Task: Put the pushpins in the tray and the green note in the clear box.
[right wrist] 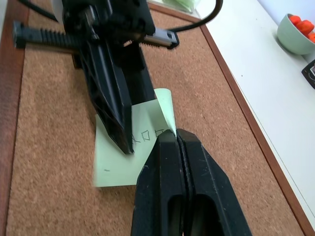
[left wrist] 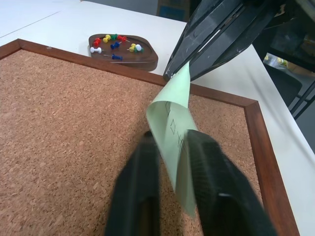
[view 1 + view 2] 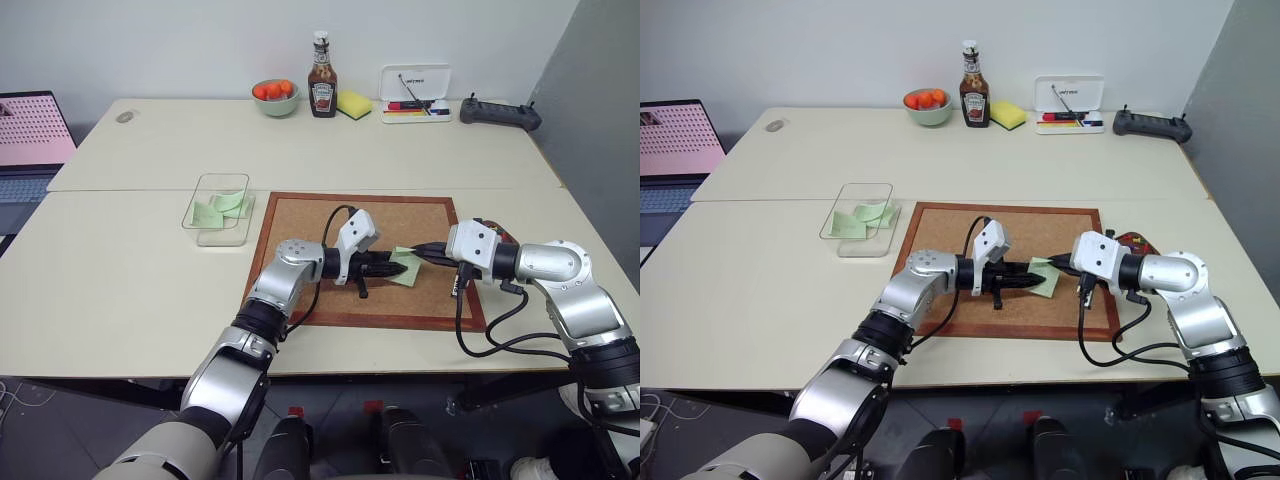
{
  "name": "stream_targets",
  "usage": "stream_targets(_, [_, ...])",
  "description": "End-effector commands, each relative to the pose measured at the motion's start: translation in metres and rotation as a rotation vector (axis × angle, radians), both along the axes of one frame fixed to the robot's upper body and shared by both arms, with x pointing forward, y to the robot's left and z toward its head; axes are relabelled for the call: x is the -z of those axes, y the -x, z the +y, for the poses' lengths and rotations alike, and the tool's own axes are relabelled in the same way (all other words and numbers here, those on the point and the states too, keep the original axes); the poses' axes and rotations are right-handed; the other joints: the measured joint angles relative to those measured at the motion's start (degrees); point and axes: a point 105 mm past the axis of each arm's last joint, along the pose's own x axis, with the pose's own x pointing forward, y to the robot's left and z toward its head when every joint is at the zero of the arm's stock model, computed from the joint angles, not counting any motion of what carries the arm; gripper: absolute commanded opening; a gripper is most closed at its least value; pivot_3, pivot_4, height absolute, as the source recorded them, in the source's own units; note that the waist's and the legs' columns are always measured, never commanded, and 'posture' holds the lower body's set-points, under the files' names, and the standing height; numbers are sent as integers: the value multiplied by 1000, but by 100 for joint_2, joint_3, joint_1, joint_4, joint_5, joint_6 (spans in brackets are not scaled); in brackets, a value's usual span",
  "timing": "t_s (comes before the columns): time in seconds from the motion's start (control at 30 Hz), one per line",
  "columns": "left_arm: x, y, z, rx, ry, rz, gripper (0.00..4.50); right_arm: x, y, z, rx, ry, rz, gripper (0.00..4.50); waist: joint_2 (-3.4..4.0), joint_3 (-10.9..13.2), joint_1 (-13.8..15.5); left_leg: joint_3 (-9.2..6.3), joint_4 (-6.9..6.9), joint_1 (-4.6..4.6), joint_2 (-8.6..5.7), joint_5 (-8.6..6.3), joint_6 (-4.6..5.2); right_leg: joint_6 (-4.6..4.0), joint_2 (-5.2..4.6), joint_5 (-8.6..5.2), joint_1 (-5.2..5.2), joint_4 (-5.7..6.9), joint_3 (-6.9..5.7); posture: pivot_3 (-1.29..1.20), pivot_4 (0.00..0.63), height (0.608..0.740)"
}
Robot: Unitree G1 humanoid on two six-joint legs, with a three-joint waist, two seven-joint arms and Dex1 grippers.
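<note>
The green note (image 1: 142, 147) hangs just above the cork board (image 3: 300, 240), held only by my right gripper. My left gripper (image 2: 170, 142) is closing on its lower part, one finger at each face. My right gripper (image 1: 176, 133) is shut on the note's curled upper corner, tip to tip with the left one. The reddish-brown tray (image 2: 147, 61) lies just past the board's right edge and holds several pushpins (image 2: 115, 44) in red, yellow, blue, green and white. The clear box (image 3: 222, 238) stands left of the board with pale green notes inside.
Along the table's far edge are a green bowl of oranges (image 3: 275, 97), a sauce bottle (image 3: 322, 90), a yellow sponge (image 3: 353, 103), a white pen case (image 3: 415, 95) and a black controller (image 3: 498, 113). A laptop (image 3: 30, 140) sits at far left.
</note>
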Motion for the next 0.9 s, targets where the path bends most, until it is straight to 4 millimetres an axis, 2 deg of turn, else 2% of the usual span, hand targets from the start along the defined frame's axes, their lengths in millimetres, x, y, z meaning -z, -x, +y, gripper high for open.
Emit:
stream_targets(0.03, [-8,0,-5,19,11,-44,52,-19,2,7,-32,-24,-49,0,0,0,0,1,0,0,0,0,0,0,0,0,0,0,0,0,150,740])
stream_targets(0.37, [-7,-2,-3,3,17,-53,52,-21,4,9,-29,-64,-15,0,0,0,0,1,0,0,0,0,0,0,0,0,0,0,1,0,150,740])
stream_targets(0.7, [-6,-7,9,-35,10,-61,0,-31,12,10,-47,-80,33,1861,0,0,-1,0,1,0,0,0,0,0,0,0,0,1,0,0,150,740])
stream_targets(0.87, [-6,-8,16,-59,17,-58,0,-37,16,8,-39,-90,56,3051,0,0,2,-1,1,0,0,0,0,0,0,0,0,1,-1,0,150,740])
stream_targets(0.9, [-6,-9,19,-67,20,-58,0,-38,16,8,-36,-92,59,3144,0,0,1,-1,1,0,0,0,0,0,0,0,0,1,0,0,150,740])
